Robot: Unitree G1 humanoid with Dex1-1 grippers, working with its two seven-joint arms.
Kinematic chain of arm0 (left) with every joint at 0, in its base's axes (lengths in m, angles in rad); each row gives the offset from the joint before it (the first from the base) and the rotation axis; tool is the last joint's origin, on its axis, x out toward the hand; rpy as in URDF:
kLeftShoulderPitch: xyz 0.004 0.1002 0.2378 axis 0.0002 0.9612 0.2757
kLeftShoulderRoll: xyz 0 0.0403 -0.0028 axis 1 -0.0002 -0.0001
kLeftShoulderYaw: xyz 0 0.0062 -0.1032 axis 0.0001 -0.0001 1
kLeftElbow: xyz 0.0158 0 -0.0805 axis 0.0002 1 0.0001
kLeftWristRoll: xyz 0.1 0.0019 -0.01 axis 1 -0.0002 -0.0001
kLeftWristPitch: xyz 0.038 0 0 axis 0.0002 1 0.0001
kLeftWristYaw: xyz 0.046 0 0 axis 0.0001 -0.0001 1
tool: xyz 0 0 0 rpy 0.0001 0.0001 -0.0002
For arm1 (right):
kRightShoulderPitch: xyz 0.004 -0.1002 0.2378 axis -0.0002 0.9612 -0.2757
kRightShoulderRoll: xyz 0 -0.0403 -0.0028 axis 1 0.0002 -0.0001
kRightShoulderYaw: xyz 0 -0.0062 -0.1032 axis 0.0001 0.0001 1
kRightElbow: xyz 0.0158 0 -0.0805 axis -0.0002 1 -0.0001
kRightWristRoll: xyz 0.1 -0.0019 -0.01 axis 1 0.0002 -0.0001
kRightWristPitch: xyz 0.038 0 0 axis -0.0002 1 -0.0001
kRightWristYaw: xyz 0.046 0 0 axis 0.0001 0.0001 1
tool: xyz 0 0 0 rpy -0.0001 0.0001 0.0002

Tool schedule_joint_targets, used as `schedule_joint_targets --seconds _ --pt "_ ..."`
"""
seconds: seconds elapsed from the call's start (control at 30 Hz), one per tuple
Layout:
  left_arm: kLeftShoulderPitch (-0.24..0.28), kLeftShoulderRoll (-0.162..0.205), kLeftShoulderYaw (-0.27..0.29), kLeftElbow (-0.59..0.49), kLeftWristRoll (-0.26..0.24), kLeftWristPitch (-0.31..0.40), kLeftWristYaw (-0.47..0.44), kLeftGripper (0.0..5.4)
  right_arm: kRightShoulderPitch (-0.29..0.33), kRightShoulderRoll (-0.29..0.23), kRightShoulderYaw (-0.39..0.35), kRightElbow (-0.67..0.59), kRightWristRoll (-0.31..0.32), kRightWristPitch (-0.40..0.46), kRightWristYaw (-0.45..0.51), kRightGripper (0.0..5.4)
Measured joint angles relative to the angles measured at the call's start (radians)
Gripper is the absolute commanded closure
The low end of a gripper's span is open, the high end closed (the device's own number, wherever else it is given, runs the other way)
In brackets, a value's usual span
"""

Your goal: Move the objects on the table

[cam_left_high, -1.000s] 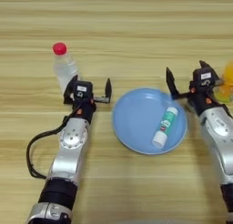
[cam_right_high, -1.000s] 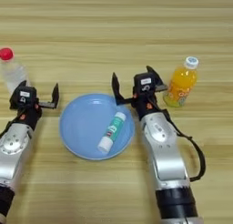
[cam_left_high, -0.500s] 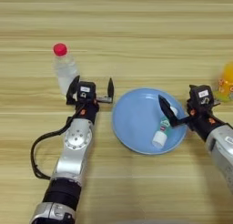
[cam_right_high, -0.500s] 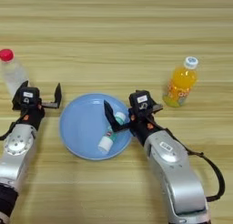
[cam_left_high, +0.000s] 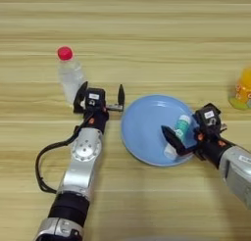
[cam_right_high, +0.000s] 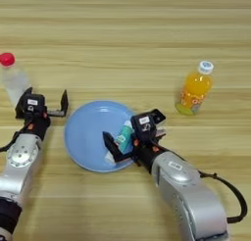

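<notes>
A round blue plate [cam_left_high: 147, 132] lies on the table [cam_left_high: 147, 34] in front of me. On its right part lies a small white tube with a teal label [cam_left_high: 178, 133]. My right gripper [cam_left_high: 189, 125] is low over the plate's right rim and open; one black finger [cam_left_high: 171, 138] is left of the tube and the other is on its right, so the tube lies between them. The left gripper [cam_left_high: 100, 95] is open just left of the plate, close beside a clear red-capped bottle [cam_left_high: 68, 74]. A short orange drink bottle [cam_right_high: 195, 90] stands to the right, apart from both grippers.
A black cable [cam_left_high: 46, 161] loops out to the left of my left forearm. Bare wooden planks stretch across the far half of the table.
My right gripper has come down and to the left, from beside the orange bottle to over the plate's right rim, and now straddles the tube. The left arm has shifted slightly to the right.
</notes>
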Motion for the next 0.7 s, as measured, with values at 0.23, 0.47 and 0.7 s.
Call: schedule_joint_targets --seconds 0.23,0.47,0.7 --pt "0.000 -0.007 -0.004 -0.006 0.012 0.000 0.004 0.01 0.006 0.005 -0.011 -0.018 0.065 0.112 0.000 0.00" --pt "0.000 -0.016 -0.010 -0.010 0.014 0.000 0.005 0.01 0.004 0.013 -0.035 -0.026 0.116 0.185 -0.004 0.00" --pt "0.000 -0.023 -0.012 -0.020 0.014 0.000 0.005 0.01 -0.013 0.020 -0.031 0.019 0.119 0.195 -0.021 0.00"
